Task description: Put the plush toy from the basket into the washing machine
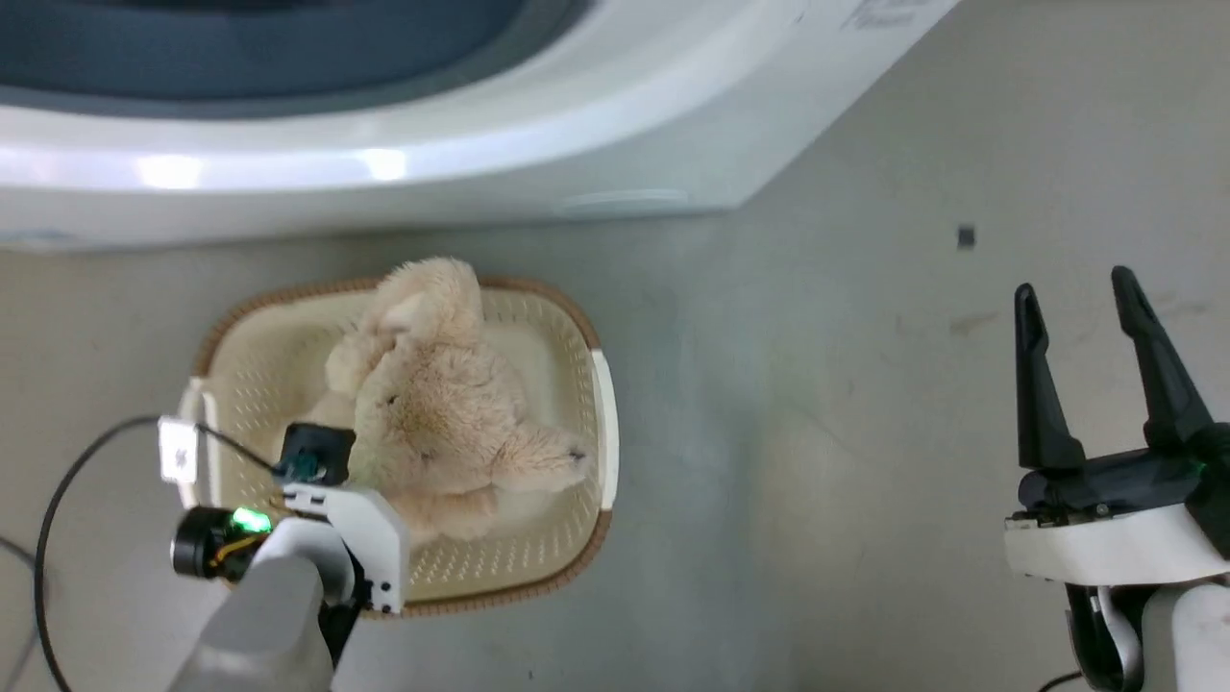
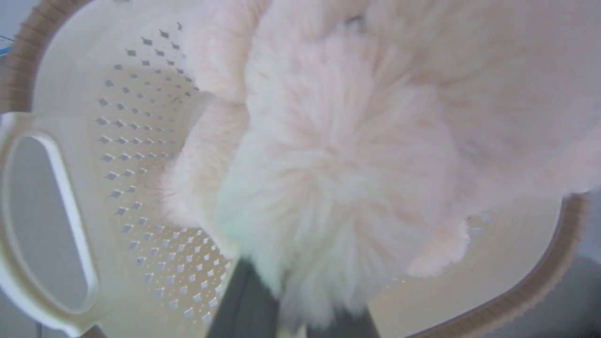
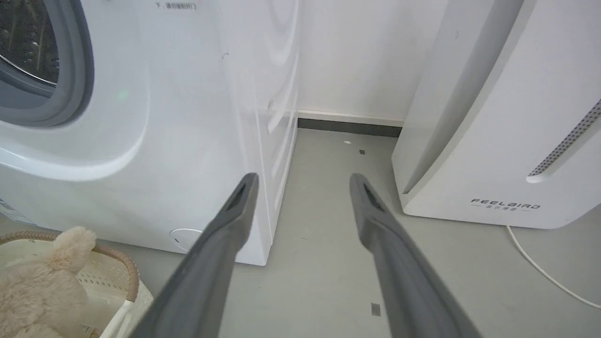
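The plush toy (image 1: 432, 404) sits in the basket (image 1: 259, 365) (before the washing machine (image 1: 480, 154)).

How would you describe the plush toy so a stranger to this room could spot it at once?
Find the big white washing machine; on the grey floor in front of it stands a cream basket with a brown rim. The plush toy lies inside it, a beige stuffed animal. It is the one soft, fluffy thing there, unlike the hard, perforated plastic around it.

One plush toy (image 1: 432, 404) is lying in one basket (image 1: 538, 288); one washing machine (image 1: 384, 183) and one white appliance (image 3: 493, 141) are standing near the basket.
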Available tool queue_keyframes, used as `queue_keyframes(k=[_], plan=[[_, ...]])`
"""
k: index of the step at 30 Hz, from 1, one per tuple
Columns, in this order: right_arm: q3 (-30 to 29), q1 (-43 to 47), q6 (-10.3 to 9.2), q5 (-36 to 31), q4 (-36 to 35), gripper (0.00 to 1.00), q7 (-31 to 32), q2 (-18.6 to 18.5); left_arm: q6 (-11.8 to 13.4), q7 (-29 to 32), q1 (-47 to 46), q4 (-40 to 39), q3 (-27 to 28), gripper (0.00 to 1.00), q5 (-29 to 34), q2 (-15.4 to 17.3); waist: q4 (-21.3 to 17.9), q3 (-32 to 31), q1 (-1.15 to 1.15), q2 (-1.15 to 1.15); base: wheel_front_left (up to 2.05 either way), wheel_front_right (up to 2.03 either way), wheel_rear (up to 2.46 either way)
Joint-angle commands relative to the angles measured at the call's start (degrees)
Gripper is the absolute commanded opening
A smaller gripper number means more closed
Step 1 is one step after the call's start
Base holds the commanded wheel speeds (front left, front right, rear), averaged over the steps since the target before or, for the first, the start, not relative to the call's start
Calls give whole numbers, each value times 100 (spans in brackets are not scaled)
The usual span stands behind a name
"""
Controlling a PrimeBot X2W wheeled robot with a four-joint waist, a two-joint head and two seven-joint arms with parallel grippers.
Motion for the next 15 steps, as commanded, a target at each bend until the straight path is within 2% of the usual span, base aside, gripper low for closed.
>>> queue_keyframes(k=[1, 8, 15], plan=[[23, 53, -5, 9, 76, 100, -27, -3, 48, -52, 236, -311, 156, 0, -145, -16, 79, -634, 0, 0, 0, 0, 0], [138, 222, -5, -26, 335, 100, -27, -3, 162, -55, 1180, -1351, 593, 0, -326, -29, 182, -1465, 0, 0, 0, 0, 0], [175, 443, -5, 8, 466, 100, -27, -3, 237, -56, 2025, -2832, 1097, 0, -199, -64, 293, -2072, 0, 0, 0, 0, 0]])
